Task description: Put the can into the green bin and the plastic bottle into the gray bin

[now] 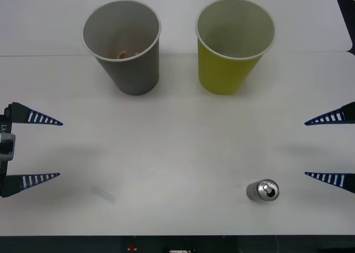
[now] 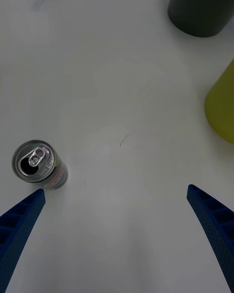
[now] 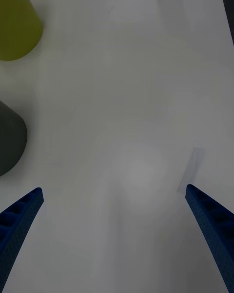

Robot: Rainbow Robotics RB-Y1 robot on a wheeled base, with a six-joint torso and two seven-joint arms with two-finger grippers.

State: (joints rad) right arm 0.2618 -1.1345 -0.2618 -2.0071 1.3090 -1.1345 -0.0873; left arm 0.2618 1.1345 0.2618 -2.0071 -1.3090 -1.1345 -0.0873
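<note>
can standing upright near table front edge, right side | right tool waiting wide just beside it | holding still, not closing on can's middle | left tool idling wide

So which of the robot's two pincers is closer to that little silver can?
The right one. The right pincer sits open at the table's right edge, just beside the can. The left pincer, also open, is at the far left edge, across the table.
</note>
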